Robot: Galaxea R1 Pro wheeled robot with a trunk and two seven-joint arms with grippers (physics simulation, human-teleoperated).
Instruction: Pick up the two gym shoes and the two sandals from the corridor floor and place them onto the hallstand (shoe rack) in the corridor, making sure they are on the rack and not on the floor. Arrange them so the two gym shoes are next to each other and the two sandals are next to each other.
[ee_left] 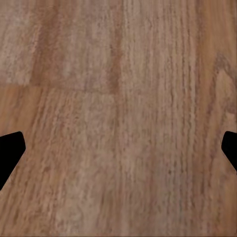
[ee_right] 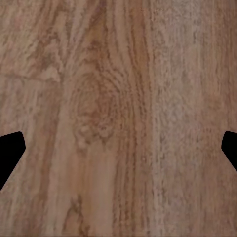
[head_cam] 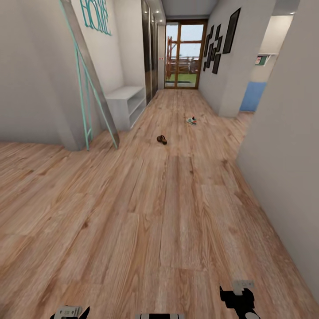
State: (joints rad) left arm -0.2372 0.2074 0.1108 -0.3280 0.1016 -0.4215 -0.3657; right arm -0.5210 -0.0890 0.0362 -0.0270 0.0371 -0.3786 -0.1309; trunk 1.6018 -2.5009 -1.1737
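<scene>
A long corridor floor (head_cam: 159,212) of light brown wood-plank laminate, with clear grain and knots, is seen from the head view. Far down it, a small brown sandal (head_cam: 161,139) lies flat on the planks. Farther on and to the right, a cream-white gym shoe (head_cam: 191,120) with green and red-orange marks is seen, also on the floor and well apart from the sandal. Whether one shoe or a pair lies at each spot cannot be told at this distance.

Against the left wall a low white bench (head_cam: 126,104) with open shelf levels is seen; its compartments look bare, though their depths are partly hidden. A mirror in a teal frame (head_cam: 91,84) leans on the wall just before it. Teal letters (head_cam: 95,15) are fixed above, dark picture frames (head_cam: 219,42) hang on the right wall, and a glazed wooden door (head_cam: 185,55) closes the far end.

At the bottom edge, the left tool (head_cam: 68,313) and the right tool (head_cam: 239,301) are partly seen. In the wrist views, the left tool's fingertips (ee_left: 10,153) and the right tool's fingertips (ee_right: 10,153) are spread wide apart over bare planks, with nothing grasped.
</scene>
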